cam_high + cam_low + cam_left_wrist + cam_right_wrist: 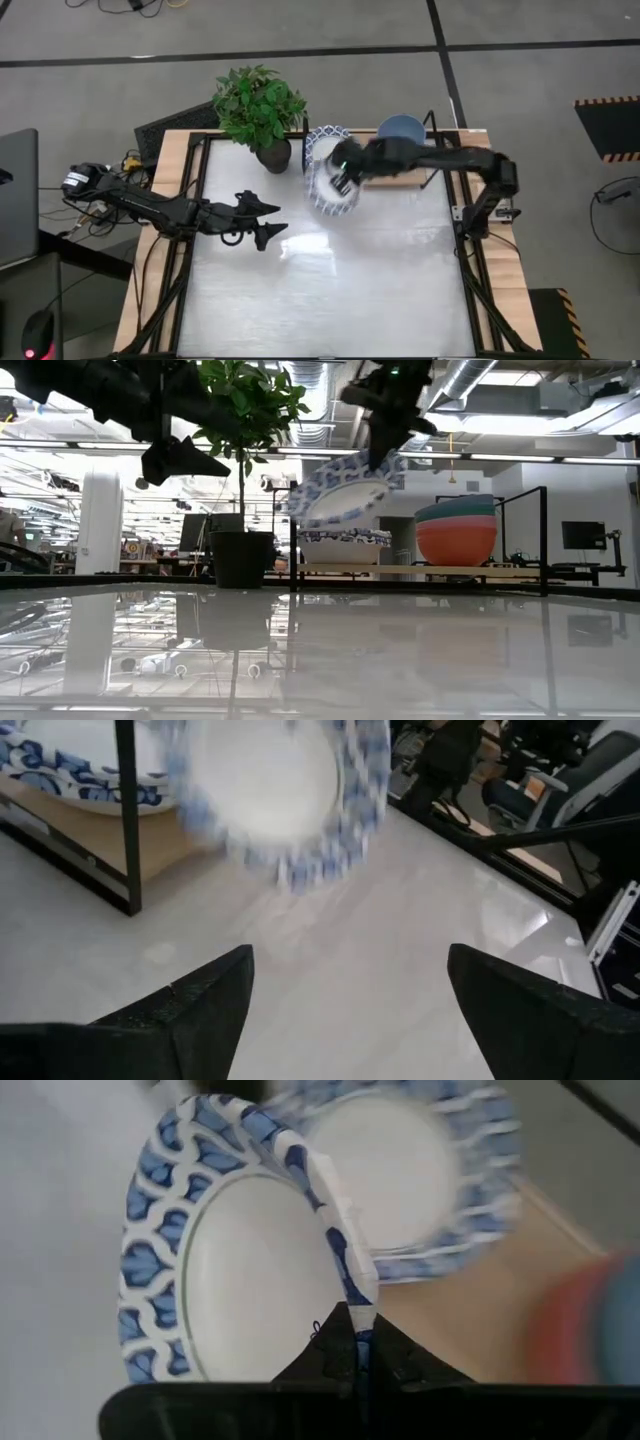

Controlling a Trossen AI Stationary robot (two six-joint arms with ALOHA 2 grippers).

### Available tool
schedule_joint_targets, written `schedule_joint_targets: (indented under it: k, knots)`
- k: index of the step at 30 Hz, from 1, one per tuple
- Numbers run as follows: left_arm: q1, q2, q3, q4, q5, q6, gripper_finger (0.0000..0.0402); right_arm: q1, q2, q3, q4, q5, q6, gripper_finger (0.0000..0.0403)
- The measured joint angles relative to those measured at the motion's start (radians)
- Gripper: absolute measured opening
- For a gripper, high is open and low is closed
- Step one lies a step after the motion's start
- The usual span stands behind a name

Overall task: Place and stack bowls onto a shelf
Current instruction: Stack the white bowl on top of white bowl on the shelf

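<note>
Held aloft and tilted: 1 white bowl with a blue patterned rim (pixel 340 485), pinched by its rim in the right gripper (pixel 352 1342), fingers clenched on either side of the rim edge (seen best in the right wrist view, where the same bowl (pixel 235 1250) fills much of the picture). Hanging above the table, just in front of the shelf (pixel 450 571) and over its left end as the low view has it. Below and behind it, resting on the shelf: more white bowls with blue rims (pixel 345 546), count not clear. Farther along the same board, a stack of coloured bowls (pixel 456 530) with pink at the bottom, green above it and slate blue on top (blue top (pixel 402 128) alone visible from above). Shelf standing at the far edge of the shiny metal tabletop (pixel 330 290), on thin black legs. Just beside the shelf's left end, a leafy plant in a dark pot (pixel 262 112). Well apart, over the left middle of the table: the left gripper (pixel 268 219), fingers spread wide and grasping nothing.
</note>
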Motion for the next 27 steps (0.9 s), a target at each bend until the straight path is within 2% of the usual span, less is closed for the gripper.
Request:
schedule_joint_targets:
  k: [5, 8, 11, 15, 20, 27]
  knots:
    - [0.0, 0.0, 0.0, -0.023, 0.006, -0.017, 0.0318, -0.167, -0.148, -0.021, -0.01, -0.04, -0.038, 0.002]
    - [0.0, 0.0, 0.0, -0.02, 0.006, -0.017, 0.0318, -0.305, -0.223, -0.096, 0.167, -0.165, -0.041, 0.002]
    - [0.0, 0.0, 0.0, -0.018, -0.007, -0.017, 0.0318, -0.423, -0.247, -0.187, 0.329, -0.287, -0.034, 0.002]
    - [0.0, 0.0, 0.0, -0.018, -0.007, -0.017, 0.0318, -0.508, -0.184, -0.241, 0.405, -0.364, -0.016, 0.002]
    - [0.001, 0.0, 0.0, -0.019, -0.01, -0.011, 0.0318, -0.54, -0.068, -0.24, 0.538, -0.529, -0.002, 0.002]
    - [0.001, 0.0, 0.0, -0.02, -0.01, -0.014, 0.0318, -0.552, 0.028, -0.241, 0.557, -0.576, 0.016, 0.002]
